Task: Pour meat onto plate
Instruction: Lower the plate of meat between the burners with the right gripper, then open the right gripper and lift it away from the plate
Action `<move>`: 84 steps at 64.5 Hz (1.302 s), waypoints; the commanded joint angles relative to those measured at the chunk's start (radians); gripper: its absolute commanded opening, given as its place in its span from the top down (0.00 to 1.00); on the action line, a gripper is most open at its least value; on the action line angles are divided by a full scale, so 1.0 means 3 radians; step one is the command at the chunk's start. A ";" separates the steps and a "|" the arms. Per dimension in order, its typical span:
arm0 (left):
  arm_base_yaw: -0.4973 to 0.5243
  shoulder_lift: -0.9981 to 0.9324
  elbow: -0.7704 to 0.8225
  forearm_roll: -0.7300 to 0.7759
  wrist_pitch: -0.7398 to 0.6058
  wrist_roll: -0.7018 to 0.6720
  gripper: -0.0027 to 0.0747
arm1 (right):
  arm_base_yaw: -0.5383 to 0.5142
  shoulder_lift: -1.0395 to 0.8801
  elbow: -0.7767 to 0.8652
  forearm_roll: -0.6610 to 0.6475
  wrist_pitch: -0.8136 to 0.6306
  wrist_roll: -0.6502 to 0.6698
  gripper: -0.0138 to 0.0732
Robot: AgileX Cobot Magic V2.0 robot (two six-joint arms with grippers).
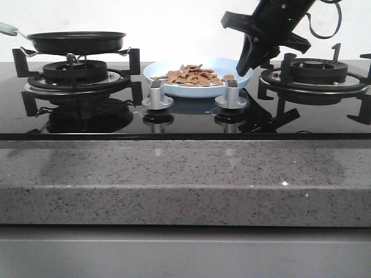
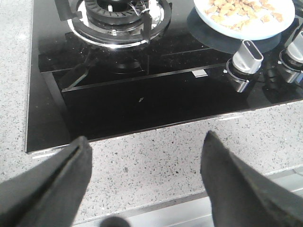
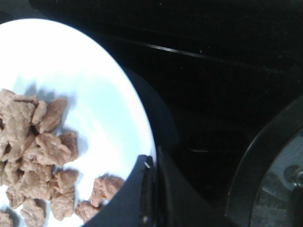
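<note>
The pale blue plate (image 1: 174, 90) sits on the black hob between the two burners, with reddish-brown meat (image 1: 194, 75) piled in it. My right gripper (image 1: 243, 68) comes down at the plate's right rim. In the right wrist view it (image 3: 152, 163) is shut on that rim, one finger inside the plate (image 3: 71, 71) beside the meat (image 3: 38, 156), the other outside. My left gripper (image 2: 147, 151) is open and empty over the speckled counter's front edge; the plate (image 2: 251, 30) and meat (image 2: 236, 9) lie far from it. The left gripper is out of the front view.
A black frying pan (image 1: 76, 40) rests on the left burner. The right burner (image 1: 313, 72) stands just behind my right arm. Two silver knobs (image 1: 157, 95) (image 1: 232, 95) stand in front of the plate. The grey stone counter edge (image 1: 185, 179) runs along the front.
</note>
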 commanded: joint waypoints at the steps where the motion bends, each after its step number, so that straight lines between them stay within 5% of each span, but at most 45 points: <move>1: -0.0026 0.0011 -0.0084 0.0000 -0.0231 -0.0029 0.34 | -0.0017 -0.0214 -0.0133 0.0121 -0.0095 -0.0028 0.91; 13: -0.0026 0.0011 -0.0084 0.0000 -0.0231 -0.0029 0.34 | -0.0017 -0.0210 -0.0133 0.0114 -0.0075 -0.0028 0.55; 23: -0.0026 0.0011 -0.0084 0.0000 -0.0231 -0.0029 0.34 | -0.0017 -0.0236 -0.0136 0.0111 -0.0070 -0.0028 0.39; 48: -0.0026 0.0011 -0.0084 0.0000 -0.0236 -0.0029 0.34 | -0.0002 -0.0788 -0.0001 0.0033 0.0128 -0.0028 0.39; 84: -0.0026 0.0011 -0.0084 0.0000 -0.0250 -0.0029 0.34 | 0.0100 -0.2901 0.2438 -0.0069 -0.0487 -0.0101 0.39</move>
